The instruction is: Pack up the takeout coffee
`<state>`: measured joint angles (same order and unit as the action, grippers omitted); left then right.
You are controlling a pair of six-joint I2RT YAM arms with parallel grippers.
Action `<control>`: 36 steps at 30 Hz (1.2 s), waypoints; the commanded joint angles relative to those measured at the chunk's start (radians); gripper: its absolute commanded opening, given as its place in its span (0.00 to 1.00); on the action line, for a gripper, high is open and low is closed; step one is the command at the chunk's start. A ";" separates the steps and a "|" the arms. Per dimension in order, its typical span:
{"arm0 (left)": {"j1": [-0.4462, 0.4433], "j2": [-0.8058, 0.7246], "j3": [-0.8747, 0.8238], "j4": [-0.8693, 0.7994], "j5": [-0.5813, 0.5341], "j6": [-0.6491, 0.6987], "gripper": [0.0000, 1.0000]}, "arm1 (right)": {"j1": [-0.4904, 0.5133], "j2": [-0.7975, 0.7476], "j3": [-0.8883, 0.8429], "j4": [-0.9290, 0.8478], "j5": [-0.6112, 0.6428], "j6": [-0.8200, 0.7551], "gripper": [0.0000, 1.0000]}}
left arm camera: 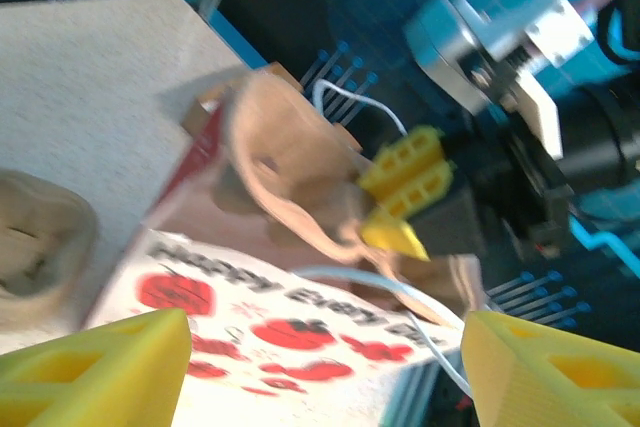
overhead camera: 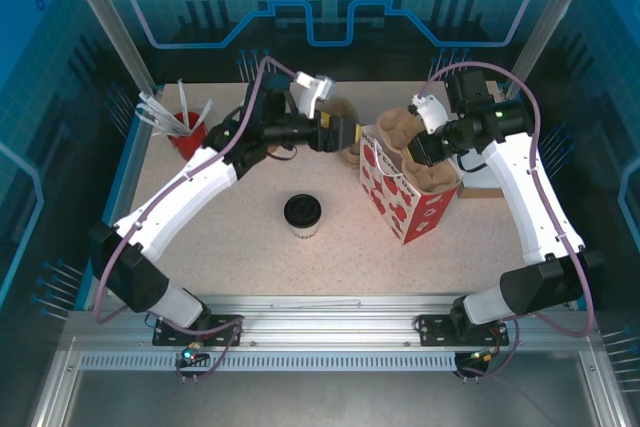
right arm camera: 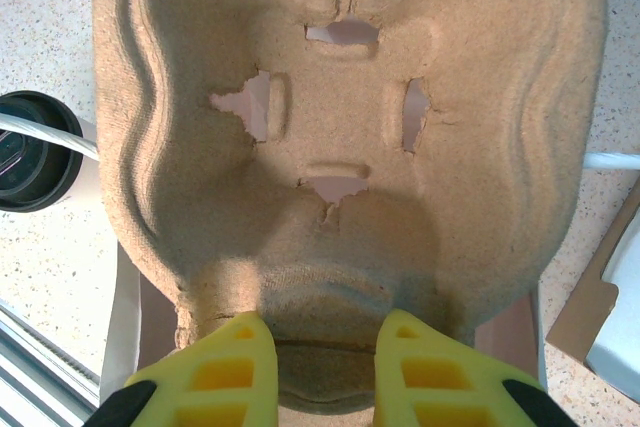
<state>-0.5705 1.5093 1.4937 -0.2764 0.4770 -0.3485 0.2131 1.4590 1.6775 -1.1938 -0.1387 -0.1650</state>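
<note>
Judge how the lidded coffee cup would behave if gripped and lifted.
The takeout coffee stands short and upright, so it is probably stable, though a push up high could tip it. Its paper wall likely dents under a hard squeeze.

You see a pale speckled tabletop (overhead camera: 250,267), lit evenly and brightly. Around it stand blue translucent walls (overhead camera: 50,97) with a printed grid and circuit lines. Two slanted metal posts (overhead camera: 108,22) rise at the back corners, and an aluminium rail (overhead camera: 330,332) closes the near edge.
</note>
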 commanded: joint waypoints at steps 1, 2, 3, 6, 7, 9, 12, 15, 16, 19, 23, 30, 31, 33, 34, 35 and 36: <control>-0.044 -0.053 -0.050 0.080 0.025 -0.079 0.75 | -0.013 -0.002 0.012 -0.030 -0.011 -0.005 0.12; -0.052 -0.054 -0.050 0.068 0.020 -0.082 0.75 | -0.012 -0.003 0.013 -0.030 -0.011 -0.005 0.12; -0.061 -0.052 -0.049 0.058 0.014 -0.083 0.75 | -0.012 -0.003 0.011 -0.030 -0.012 -0.005 0.12; -0.087 -0.040 -0.038 0.031 0.000 -0.075 0.76 | -0.013 -0.005 0.009 -0.030 -0.010 -0.005 0.12; -0.093 -0.033 -0.036 0.025 -0.010 -0.070 0.77 | -0.012 -0.005 0.010 -0.030 -0.010 -0.005 0.12; -0.106 -0.016 -0.023 0.011 -0.021 -0.061 0.76 | -0.012 -0.006 0.010 -0.030 -0.009 -0.005 0.12; -0.121 0.007 -0.006 0.011 -0.012 -0.067 0.69 | -0.012 -0.008 0.012 -0.032 -0.007 -0.005 0.12; -0.133 0.025 -0.002 0.029 0.006 -0.079 0.57 | -0.010 -0.009 0.011 -0.032 -0.004 -0.004 0.12; -0.134 0.030 0.000 0.033 0.013 -0.084 0.53 | -0.012 -0.008 0.011 -0.032 -0.003 -0.004 0.12; -0.137 0.036 -0.004 0.053 0.031 -0.098 0.44 | -0.012 -0.009 0.012 -0.032 -0.001 -0.004 0.12; -0.137 0.027 -0.011 0.058 0.029 -0.096 0.28 | -0.011 -0.009 0.011 -0.032 0.004 -0.005 0.12; -0.134 -0.024 -0.044 0.051 -0.008 -0.076 0.07 | -0.016 -0.009 0.009 -0.033 0.019 -0.008 0.12; -0.133 -0.031 -0.051 0.051 -0.016 -0.075 0.06 | -0.018 -0.009 0.008 -0.033 0.019 -0.009 0.12; -0.129 -0.045 -0.063 0.050 -0.023 -0.073 0.04 | -0.024 -0.011 0.009 -0.033 0.021 -0.010 0.11; -0.128 -0.051 -0.069 0.050 -0.027 -0.073 0.03 | -0.025 -0.011 0.010 -0.033 0.020 -0.011 0.11; -0.127 -0.055 -0.074 0.052 -0.030 -0.072 0.03 | -0.027 -0.009 0.013 -0.033 0.020 -0.011 0.11; -0.126 -0.059 -0.077 0.053 -0.032 -0.073 0.03 | -0.026 -0.009 0.012 -0.033 0.019 -0.011 0.11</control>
<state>-0.6994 1.4948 1.4357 -0.2405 0.4629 -0.4423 0.2043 1.4590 1.6775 -1.1973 -0.1295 -0.1654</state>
